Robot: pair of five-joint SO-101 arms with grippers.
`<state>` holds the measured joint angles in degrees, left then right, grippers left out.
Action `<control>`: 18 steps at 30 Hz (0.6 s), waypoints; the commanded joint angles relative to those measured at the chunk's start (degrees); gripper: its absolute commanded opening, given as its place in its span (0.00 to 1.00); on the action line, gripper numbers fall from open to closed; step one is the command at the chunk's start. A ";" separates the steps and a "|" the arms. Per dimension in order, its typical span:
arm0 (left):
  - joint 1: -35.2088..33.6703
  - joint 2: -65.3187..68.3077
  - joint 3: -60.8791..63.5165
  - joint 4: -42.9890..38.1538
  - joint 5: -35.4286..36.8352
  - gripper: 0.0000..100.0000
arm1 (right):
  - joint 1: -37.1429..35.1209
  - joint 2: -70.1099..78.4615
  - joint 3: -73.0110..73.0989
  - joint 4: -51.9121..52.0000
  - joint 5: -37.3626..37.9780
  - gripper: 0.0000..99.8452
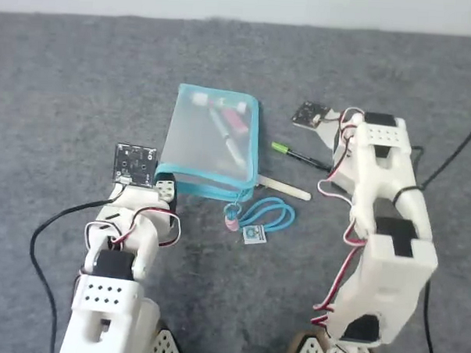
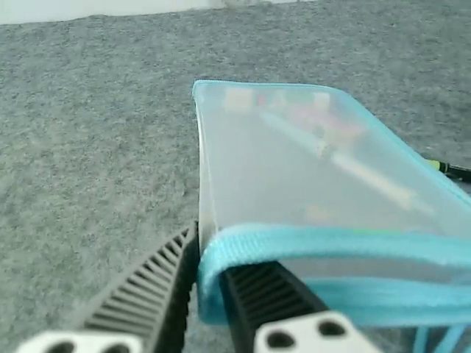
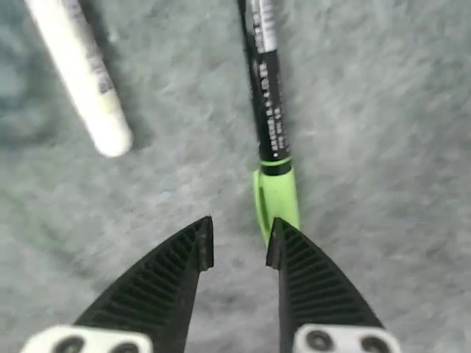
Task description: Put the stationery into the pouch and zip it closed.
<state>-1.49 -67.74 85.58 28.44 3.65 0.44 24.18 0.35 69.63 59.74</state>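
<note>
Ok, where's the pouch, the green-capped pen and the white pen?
pouch [image 1: 193,147], high view, its clear side.
green-capped pen [image 3: 277,197], right wrist view, its green cap.
white pen [image 3: 77,66], right wrist view, its barrel.

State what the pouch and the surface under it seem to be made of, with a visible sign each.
Pouch: likely frosted, flexible plastic, since pens show hazily through it; its turquoise edging looks woven. Surface: apparently grey felt or carpet, matte and fuzzy.

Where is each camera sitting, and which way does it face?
High view: fixed overhead, looking down on pouch, green-capped pen, white pen; both arms show.
Left wrist view: wrist-mounted, faces the pouch; left end effector shut on its corner.
Right wrist view: wrist-mounted, faces down; right end effector open by both pens.
Shared: pouch, high and left; pens, high and right.
</note>
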 commanded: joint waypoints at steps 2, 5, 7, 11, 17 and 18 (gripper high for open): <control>0.62 -0.09 -3.47 0.00 0.62 0.01 | 0.48 4.62 -6.77 -0.57 0.44 0.13; 0.70 -0.09 -3.47 0.00 0.62 0.01 | 0.48 7.16 -8.62 2.42 0.26 0.12; 0.70 -0.09 -3.47 0.00 0.62 0.01 | 0.48 7.78 -9.23 4.18 -1.58 0.07; 0.62 -0.18 -3.47 0.00 0.62 0.01 | 1.01 7.69 -9.41 7.52 -6.51 0.01; 0.35 -0.18 -3.30 0.00 0.53 0.01 | 3.30 0.84 -9.41 12.79 -15.38 0.01; 0.35 -0.18 -3.30 0.00 0.53 0.01 | 3.74 -1.71 -9.41 13.76 -17.05 0.01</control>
<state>-1.32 -67.74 85.58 28.44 3.65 2.20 31.03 -7.65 80.35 47.78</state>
